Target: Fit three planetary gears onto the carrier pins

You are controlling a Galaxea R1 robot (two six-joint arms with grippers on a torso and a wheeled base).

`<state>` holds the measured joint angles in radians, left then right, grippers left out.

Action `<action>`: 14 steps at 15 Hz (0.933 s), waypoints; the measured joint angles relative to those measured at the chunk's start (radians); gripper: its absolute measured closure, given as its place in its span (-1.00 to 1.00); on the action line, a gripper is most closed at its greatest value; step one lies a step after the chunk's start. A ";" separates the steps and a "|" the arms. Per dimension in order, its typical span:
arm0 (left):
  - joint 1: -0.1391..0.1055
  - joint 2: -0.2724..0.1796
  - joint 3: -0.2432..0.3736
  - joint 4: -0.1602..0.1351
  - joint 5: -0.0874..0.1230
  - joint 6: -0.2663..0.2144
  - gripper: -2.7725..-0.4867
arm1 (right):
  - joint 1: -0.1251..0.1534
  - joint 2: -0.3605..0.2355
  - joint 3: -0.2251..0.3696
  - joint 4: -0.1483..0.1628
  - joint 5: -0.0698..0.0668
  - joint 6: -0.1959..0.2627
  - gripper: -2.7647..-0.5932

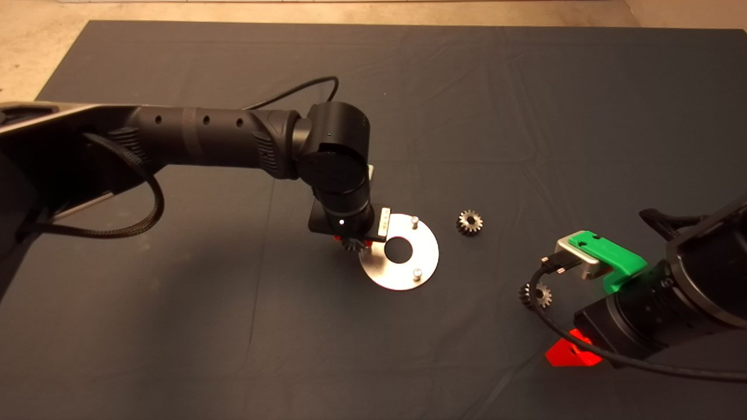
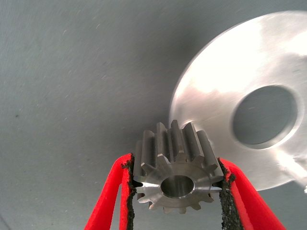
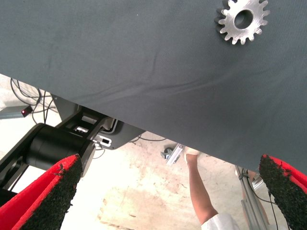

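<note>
One planetary gear (image 2: 175, 175) sits clamped between the two black pads of the left gripper (image 2: 175, 191), its bore facing the wrist camera and its teeth pressed against the pads on both sides; the red fingers (image 2: 108, 201) are closed just to the width of the gear. In the head view this gear (image 1: 352, 245) hangs under the left arm's wrist at the left rim of the disc (image 1: 402, 274), over the spot where a third pin would stand, though that pin itself is hidden by the wrist. The disc lies flat on the dark mat (image 1: 233, 326) near the middle, its central hole open to the mat, and two carrier pins show upright on it: one at the far right of the rim (image 1: 414, 221) and one at the near right (image 1: 418, 273), both bare. A second gear (image 1: 469, 222) lies flat on the mat just to the right of the disc, apart from it. The third gear (image 1: 537, 295) lies farther right and nearer the camera, partly crossed by a black cable, close to the right gripper (image 1: 575, 353). That gripper waits at the lower right edge with its fingers spread wide and holding nothing; its wrist view shows the same gear (image 3: 243, 19) on the mat, and beyond the mat's edge the floor and a person's leg (image 3: 199, 191).
</note>
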<state>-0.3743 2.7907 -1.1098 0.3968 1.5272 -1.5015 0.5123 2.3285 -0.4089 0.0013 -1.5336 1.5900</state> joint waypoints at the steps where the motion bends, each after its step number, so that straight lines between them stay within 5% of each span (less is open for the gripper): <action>1: -0.003 0.008 -0.006 -0.001 -0.001 0.001 0.67 | 0.000 0.000 0.000 0.000 0.000 0.000 -0.99; 14: -0.011 0.036 -0.061 -0.068 -0.001 0.004 0.67 | 0.000 -0.001 0.000 0.000 0.000 0.000 -0.99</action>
<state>-0.3857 2.8262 -1.1709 0.3289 1.5264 -1.4970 0.5123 2.3279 -0.4089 0.0013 -1.5336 1.5904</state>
